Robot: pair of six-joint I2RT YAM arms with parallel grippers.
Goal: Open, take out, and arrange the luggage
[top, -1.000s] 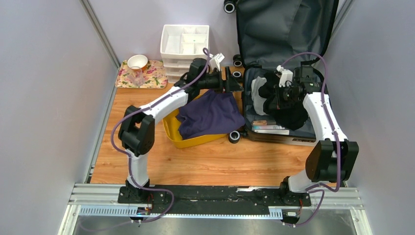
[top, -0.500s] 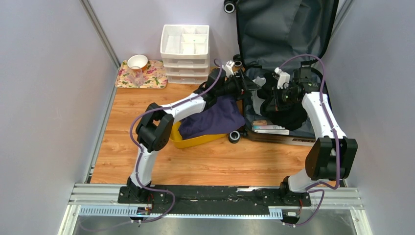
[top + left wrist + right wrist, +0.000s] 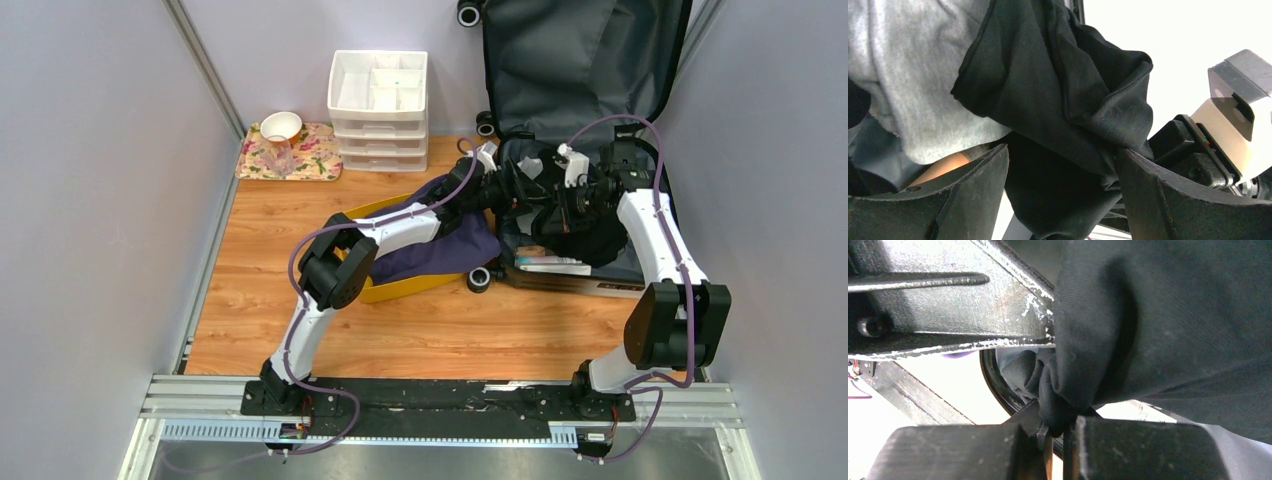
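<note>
So the left arm is stretched way out to the right, elbow low over the yellow plastic bin (image 3: 392, 291), forearm passing above the navy-purple cloth (image 3: 440, 240) piled in it. The left gripper (image 3: 515, 186) is reaching into the open hard-shell luggage with the dark grey fabric lining (image 3: 575, 60). Its jaws are spread wide. In the left wrist view, a fold of the black fabric garment (image 3: 1063, 85) hangs between the two fingers (image 3: 973, 195), but they're not squeezing it. There's a light grey fleecy garment (image 3: 903, 75) just beside the black one.

The right arm is bent up and over from the right side, wrist tipped down into the case. The right gripper (image 3: 1050, 427) is pinched tight on a bunched bit of the black fabric garment (image 3: 1173, 315) and holds it above the case floor.

The luggage sits at the back right of the wooden table (image 3: 420, 330), bottom half flat, lid up against the back wall. The white plastic drawer organizer (image 3: 378, 100) is to its left.

Compared with a second ago, the left arm has swung right. Its gripper was over the back edge of the bin by the case's wheel, and now it's inside the case right next to the right gripper (image 3: 556, 198). The right arm has barely shifted.
</note>
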